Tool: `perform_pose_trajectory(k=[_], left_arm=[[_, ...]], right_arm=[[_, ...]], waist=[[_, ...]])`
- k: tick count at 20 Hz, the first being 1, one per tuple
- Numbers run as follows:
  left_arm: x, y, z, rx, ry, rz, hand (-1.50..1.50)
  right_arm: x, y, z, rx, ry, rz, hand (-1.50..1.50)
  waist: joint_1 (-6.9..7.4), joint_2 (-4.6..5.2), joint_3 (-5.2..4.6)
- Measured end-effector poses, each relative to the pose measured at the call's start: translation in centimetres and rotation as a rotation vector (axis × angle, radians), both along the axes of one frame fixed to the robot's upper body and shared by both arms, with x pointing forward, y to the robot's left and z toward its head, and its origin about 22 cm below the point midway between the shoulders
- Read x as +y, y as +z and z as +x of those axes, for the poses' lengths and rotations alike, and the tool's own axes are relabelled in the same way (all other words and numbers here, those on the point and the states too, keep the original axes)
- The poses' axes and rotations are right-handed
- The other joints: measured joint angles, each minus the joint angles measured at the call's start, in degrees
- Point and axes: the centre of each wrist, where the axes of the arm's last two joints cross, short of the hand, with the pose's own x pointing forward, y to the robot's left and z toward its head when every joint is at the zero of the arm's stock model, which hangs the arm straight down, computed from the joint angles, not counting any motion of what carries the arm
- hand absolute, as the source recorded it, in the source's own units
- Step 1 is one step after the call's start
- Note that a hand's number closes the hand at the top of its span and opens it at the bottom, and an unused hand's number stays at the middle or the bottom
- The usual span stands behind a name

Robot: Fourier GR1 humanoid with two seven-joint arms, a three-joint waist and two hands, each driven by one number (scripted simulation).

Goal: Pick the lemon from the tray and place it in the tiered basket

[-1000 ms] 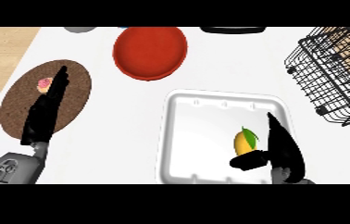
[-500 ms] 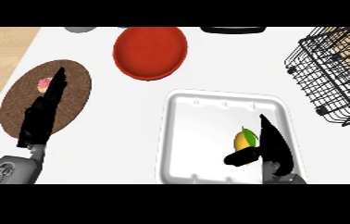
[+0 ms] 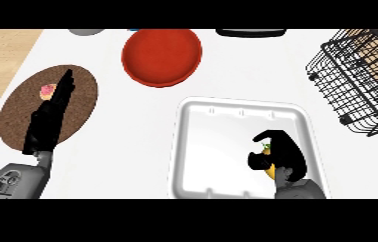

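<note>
- Right hand (image 3: 283,151) was seen curled round the lemon (image 3: 270,170), mostly hiding it, inside the white tray (image 3: 193,151).
- Tiered basket (image 3: 354,81) was located well beyond the right hand, further right.
- Left hand (image 3: 50,117) was held flat, fingers straight, over the brown plate (image 3: 81,93).
- Red plate (image 3: 161,55) was set ahead, between both hands.

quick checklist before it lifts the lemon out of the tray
1. Right hand curled over the lemon: ok.
2. Lemon fully enclosed by the fingers: cannot tell, only a sliver shows.
3. Lemon inside the white tray: ok.
4. Route to the tiered basket at the right edge: ok, bare counter between.
5. Left hand out of the way, straight over the brown plate: ok.
6. Red plate off the route: ok.
</note>
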Motion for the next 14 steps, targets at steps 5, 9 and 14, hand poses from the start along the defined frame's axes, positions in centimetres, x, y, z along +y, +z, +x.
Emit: perform_pose_trajectory(k=[5, 9, 14], left_arm=[[0.0, 0.1, -0.2, 0.001, 0.006, 0.007, 0.00], [-0.3, -0.3, -0.7, 0.001, 0.008, 0.009, 0.00], [-0.3, -0.2, -0.5, 0.007, 0.007, 0.006, 0.00]], right_arm=[[0.5, -0.1, 0.5, -0.011, 0.006, -0.002, 1.50], [0.7, 0.5, -0.2, -0.049, 0.003, 0.050, 1.50], [1.1, 1.5, -2.2, -0.135, 0.440, -0.001, 1.50]], waist=[[-0.05, -0.01, 0.02], [-0.08, 0.13, 0.27], [0.13, -0.09, 0.43]])
